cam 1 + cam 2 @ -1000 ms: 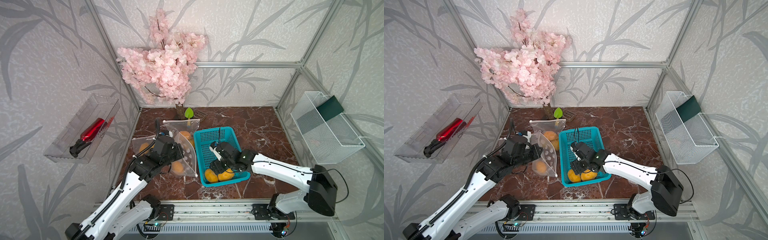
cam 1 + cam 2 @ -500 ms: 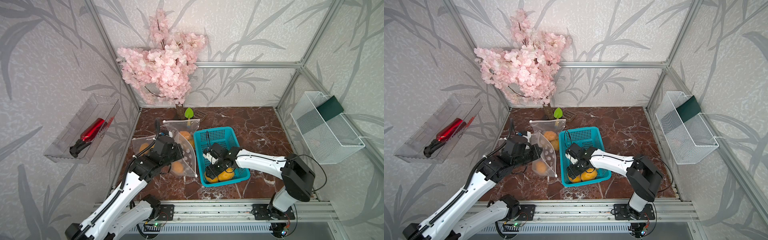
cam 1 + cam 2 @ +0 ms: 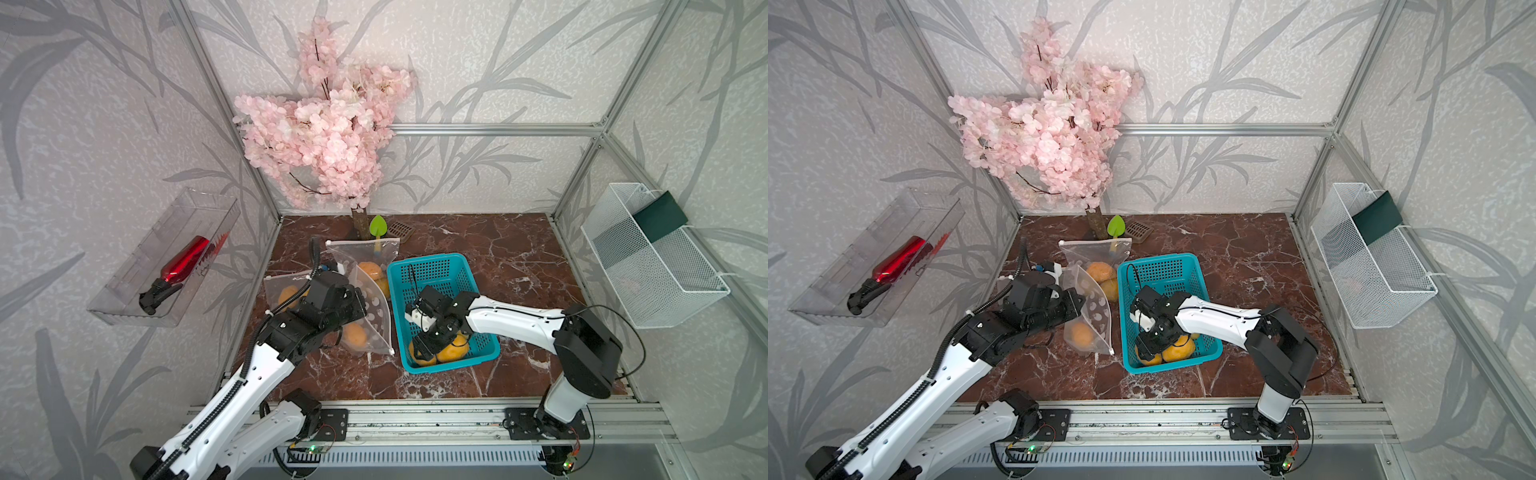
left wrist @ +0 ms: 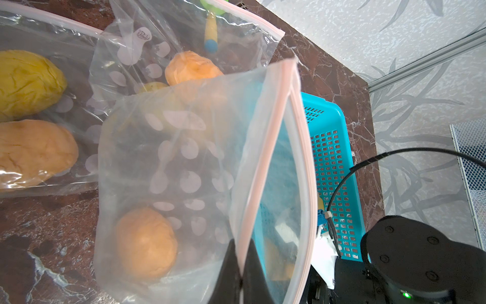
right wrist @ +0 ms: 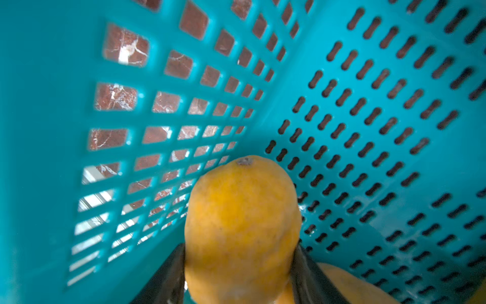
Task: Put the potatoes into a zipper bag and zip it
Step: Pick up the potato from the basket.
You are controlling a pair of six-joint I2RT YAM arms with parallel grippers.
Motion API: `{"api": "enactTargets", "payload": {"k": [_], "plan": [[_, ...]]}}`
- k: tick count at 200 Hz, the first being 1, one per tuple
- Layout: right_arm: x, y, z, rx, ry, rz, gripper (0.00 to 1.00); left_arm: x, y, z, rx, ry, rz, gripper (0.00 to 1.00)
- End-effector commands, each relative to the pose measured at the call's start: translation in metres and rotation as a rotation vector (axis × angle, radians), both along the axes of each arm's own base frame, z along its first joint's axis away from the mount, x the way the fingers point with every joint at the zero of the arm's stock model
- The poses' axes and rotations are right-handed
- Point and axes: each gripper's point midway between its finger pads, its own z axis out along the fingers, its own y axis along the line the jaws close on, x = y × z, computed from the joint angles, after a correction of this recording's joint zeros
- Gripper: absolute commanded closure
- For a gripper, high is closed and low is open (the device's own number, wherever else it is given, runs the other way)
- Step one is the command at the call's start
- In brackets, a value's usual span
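The right pincer [image 5: 238, 265] has just narrowed onto a yellow potato [image 5: 242, 210], clasping both its sides, after dropping into the near corner of the teal basket [image 5: 394, 65]. Beside the basket, the left pincer [image 4: 240, 265] stays clenched on the zipper bag [image 4: 184, 158] rim, holding the mouth open. The potato looks ready to lift across.

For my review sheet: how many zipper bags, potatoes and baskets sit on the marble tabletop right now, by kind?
zipper bags: 3
potatoes inside the bags: 5
potatoes in the blue basket: at least 2; more may be hidden
blue basket: 1
Total: at least 11
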Motion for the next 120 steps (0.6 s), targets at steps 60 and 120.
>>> {"api": "enactTargets", "payload": {"k": [60, 120], "plan": [[0.016, -0.017, 0.029, 0.134, 0.007, -0.108, 0.59, 0.001, -0.004, 0.002, -0.003, -0.005, -0.021, 1.00], [0.022, -0.028, 0.077, 0.263, -0.145, -0.141, 0.69, -0.002, -0.020, 0.001, 0.001, 0.024, -0.095, 1.00]]}}
